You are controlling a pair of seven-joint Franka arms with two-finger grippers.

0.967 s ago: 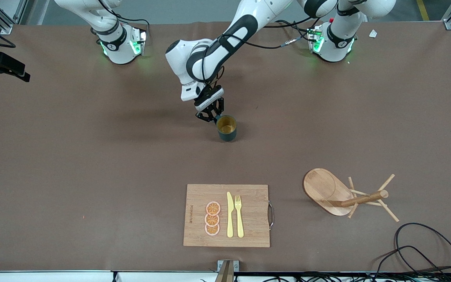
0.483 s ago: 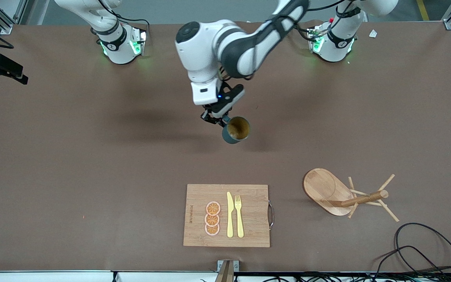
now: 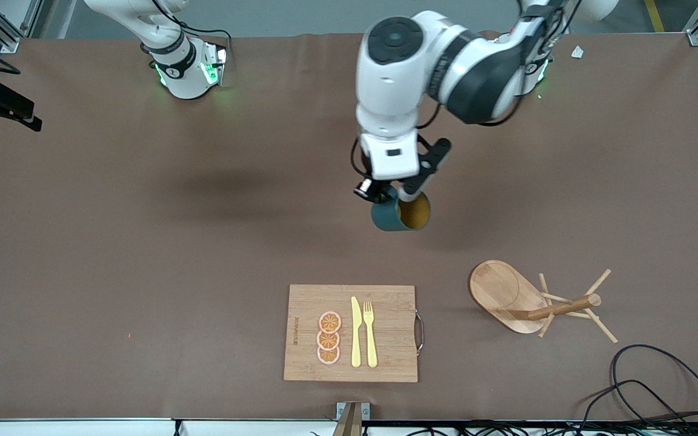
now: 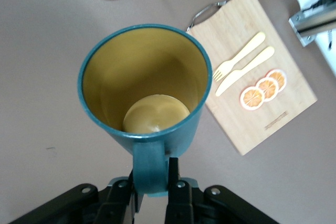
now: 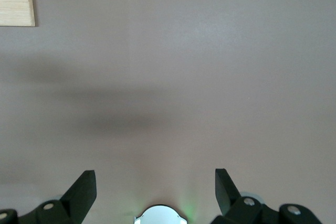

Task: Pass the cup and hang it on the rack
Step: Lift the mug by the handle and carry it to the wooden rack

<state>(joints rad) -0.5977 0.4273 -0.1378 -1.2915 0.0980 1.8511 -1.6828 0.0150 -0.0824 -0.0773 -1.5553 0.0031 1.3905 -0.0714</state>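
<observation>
The dark teal cup hangs in the air over the middle of the table, tipped on its side so its yellowish inside shows. My left gripper is shut on the cup's loop handle. In the left wrist view the cup fills the middle, and the left gripper has both fingers pressed on the handle. The wooden rack stands toward the left arm's end, nearer the front camera than the cup, with nothing on its pegs. My right gripper is open over bare table and holds nothing; that arm waits by its base.
A wooden cutting board with a yellow knife, fork and three orange slices lies near the front edge, beside the rack. A black cable loops on the table near the front edge at the left arm's end.
The left arm has raised the cup off the table and carried it toward the left arm's end, tipping it onto its side. The right arm has not moved.
</observation>
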